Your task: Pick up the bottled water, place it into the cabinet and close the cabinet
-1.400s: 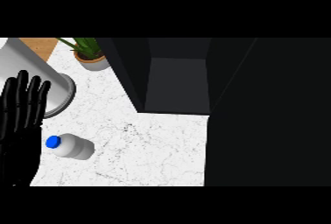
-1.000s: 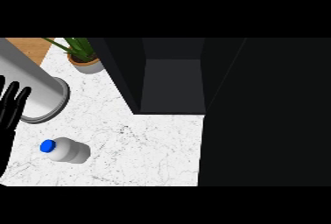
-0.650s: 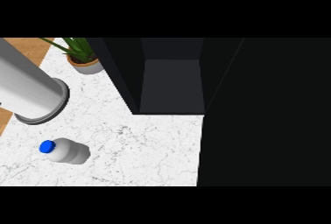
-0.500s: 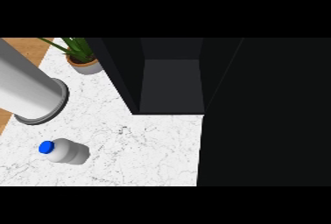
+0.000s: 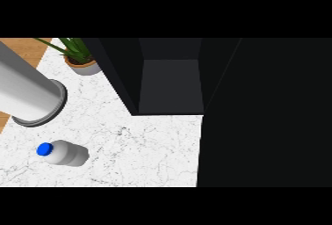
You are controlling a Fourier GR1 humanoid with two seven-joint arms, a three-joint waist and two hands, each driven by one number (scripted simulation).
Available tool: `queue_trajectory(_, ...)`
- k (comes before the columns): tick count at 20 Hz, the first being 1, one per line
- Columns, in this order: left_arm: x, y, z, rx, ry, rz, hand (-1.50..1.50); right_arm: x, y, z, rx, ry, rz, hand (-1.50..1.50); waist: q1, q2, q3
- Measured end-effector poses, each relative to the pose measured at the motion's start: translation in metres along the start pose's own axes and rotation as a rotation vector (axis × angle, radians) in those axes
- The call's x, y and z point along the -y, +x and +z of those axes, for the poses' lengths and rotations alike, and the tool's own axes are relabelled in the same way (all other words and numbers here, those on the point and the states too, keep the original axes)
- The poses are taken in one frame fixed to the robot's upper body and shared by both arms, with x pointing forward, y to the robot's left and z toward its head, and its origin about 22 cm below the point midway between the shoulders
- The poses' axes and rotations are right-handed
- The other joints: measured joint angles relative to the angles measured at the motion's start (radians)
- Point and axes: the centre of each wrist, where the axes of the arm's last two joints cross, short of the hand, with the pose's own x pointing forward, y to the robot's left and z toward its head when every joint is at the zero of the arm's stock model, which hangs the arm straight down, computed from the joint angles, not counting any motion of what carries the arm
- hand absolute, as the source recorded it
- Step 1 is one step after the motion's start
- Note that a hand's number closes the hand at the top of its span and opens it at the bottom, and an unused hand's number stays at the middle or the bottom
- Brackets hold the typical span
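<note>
Bottled water [image 5: 63,153]: you see it upright on the white marble counter [image 5: 149,145], near the lower left of the head view, blue cap [image 5: 44,149] toward you; nothing touches it.

Cabinet [image 5: 170,83]: it is the dark unit at the top middle; you look into an open compartment with a grey floor and dark side walls. The bottle is well apart from it, down and to the left.

Cabinet door [image 5: 266,114]: the broad black surface filling the right side is probably the door swung open, though the view is too dark for you to be sure.

Grey cylinder: it stands on the counter at the left edge, its round base just above the bottle, not touching it.

Left hand: you cannot see it, so you cannot tell how its fingers are set.

Right hand: it shows nowhere either; its fingers cannot be judged.

Potted plant [image 5: 79,57]: it stands at the counter's top left, just beside the cabinet's left wall.

Wood floor [image 5: 23,46]: a strip shows beyond the counter's left edge.
</note>
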Motion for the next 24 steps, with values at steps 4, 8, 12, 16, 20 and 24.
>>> queue_trajectory(4, -0.006, -0.021, 0.001, -0.044, 0.018, 0.008, -1.50, -0.006, -0.001, 0.006, 0.002, -0.001, -0.020, -1.50, -0.003, 0.000, 0.000)
queue_trajectory(8, -0.014, -0.047, -0.005, -0.102, 0.019, 0.012, -1.50, -0.007, -0.001, 0.013, 0.002, 0.006, -0.021, -1.50, -0.011, 0.001, -0.001)
queue_trajectory(12, -0.024, -0.076, -0.010, -0.165, 0.010, 0.041, -1.50, -0.011, -0.002, 0.018, 0.001, 0.010, -0.036, -1.50, -0.016, 0.001, -0.001)
queue_trajectory(16, -0.029, -0.109, -0.010, -0.219, 0.015, 0.083, -1.50, -0.013, -0.003, 0.025, -0.004, 0.006, -0.041, -1.50, -0.019, 0.001, -0.002)
queue_trajectory(20, -0.030, -0.140, -0.010, -0.251, 0.028, 0.102, -1.50, -0.016, -0.004, 0.034, 0.007, 0.006, -0.054, -1.50, -0.024, 0.001, -0.002)
queue_trajectory(24, -0.035, -0.167, -0.008, -0.268, 0.025, 0.109, -1.50, -0.020, -0.004, 0.037, -0.001, 0.003, -0.065, -1.50, -0.025, 0.003, -0.003)
